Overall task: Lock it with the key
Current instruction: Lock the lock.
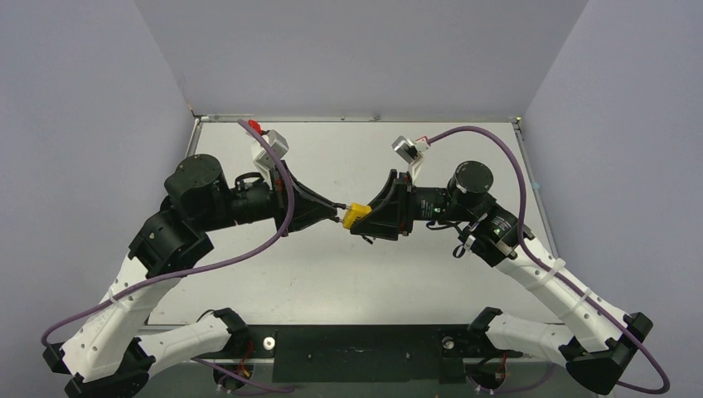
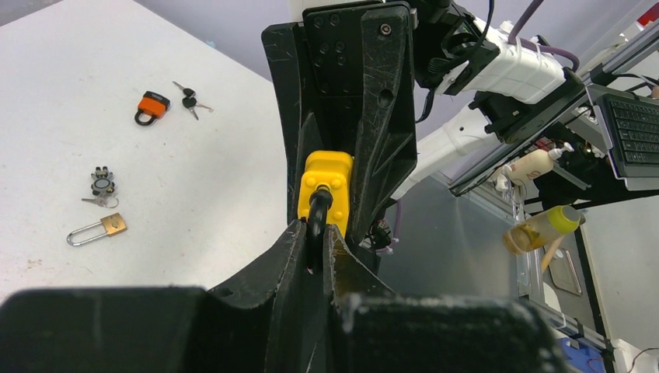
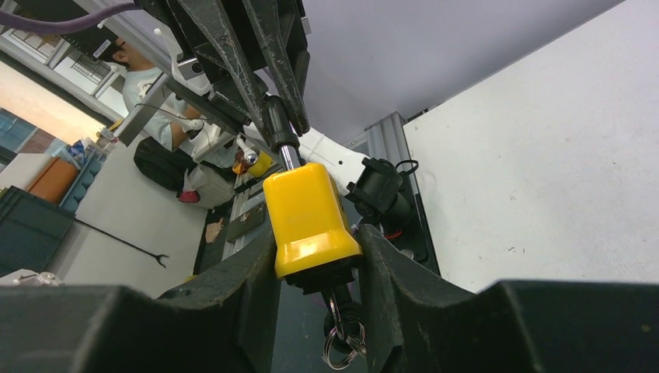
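The left pincer (image 2: 316, 235) is pressed together on the black loop (image 2: 318, 211) of a yellow padlock (image 2: 326, 189). From the opposite side, the right pincer (image 3: 315, 250) pinches the lock's plastic body between its two fingers. The lock is therefore carried in the air between the arms, above the middle of the table (image 1: 332, 282) and about midway between its left and right edges. In the right wrist view a short bare metal leg (image 3: 290, 158) shows between the loop's black sleeve and the body, so the loop appears not fully pushed home. A key (image 3: 336, 305) sits in the underside, its ring (image 3: 339, 351) dangling between the right fingers. The main danger is a slip. The body is smooth and widens toward its base, so a push along the loop could slide it through the right fingers, or tilt it and jam the leg against its hole. Both pincers are also occupied, so turning the key means one must let go, and the lock could then swing or fall. The dangling ring might snag on a finger too. Well apart on the table lie an orange padlock (image 2: 153, 106) with keys (image 2: 190, 99) and a brass padlock (image 2: 102, 228) with a small bunch of keys (image 2: 101, 187). I cannot tell which edge these are nearest.
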Tool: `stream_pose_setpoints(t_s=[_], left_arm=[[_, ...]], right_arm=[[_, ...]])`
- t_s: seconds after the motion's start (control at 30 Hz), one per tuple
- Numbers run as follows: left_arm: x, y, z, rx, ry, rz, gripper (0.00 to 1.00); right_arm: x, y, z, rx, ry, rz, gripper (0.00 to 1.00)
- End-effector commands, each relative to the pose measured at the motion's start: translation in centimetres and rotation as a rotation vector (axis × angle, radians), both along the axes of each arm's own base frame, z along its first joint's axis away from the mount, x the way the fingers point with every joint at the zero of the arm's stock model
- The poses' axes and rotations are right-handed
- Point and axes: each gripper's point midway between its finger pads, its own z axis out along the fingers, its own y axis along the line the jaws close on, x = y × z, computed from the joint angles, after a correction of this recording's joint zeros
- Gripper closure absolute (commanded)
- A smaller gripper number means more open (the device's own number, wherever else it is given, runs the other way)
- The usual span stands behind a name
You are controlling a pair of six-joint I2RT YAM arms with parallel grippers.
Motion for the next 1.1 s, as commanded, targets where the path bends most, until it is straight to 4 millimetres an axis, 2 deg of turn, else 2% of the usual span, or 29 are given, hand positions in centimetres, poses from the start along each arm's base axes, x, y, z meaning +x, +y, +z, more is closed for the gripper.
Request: stream_pose_setpoints(t_s=[0.0,0.1,0.33,0.63,0.87,1.07], left_arm=[[-0.8,-2.1,-4.6,0.109,0.125,-0.085,1.00],[-0.8,-2.1,-5.0,0.120,0.137,-0.086,1.00],[-1.0,-2.5,-5.2,0.117,0.163,-0.091,1.00],[0.1,-2.3,-6.2,0.153,0.173,-0.030,1.00],[0.7,-1.6,-6.7,0.186,0.144,0.013,1.00],[-0.2,-2.3,-6.0,0.135,0.181,-0.039,1.00]], right_arm=[[0.6,-0.5,8.7,0.259,-0.188,-0.097,1.00],[0.3,-0.9,9.7,0.284,-0.203,-0.100,1.00],[0.9,-1.2,10.9,0.296,-0.248,-0.155,1.00],[0.3,-1.5,13.2,0.384,-0.276,-0.133,1.00],[-0.5,-1.5,13.7,0.427,-0.266,-0.086,1.00],[0.8,-0.6,12.5,0.334,-0.286,-0.155,1.00]])
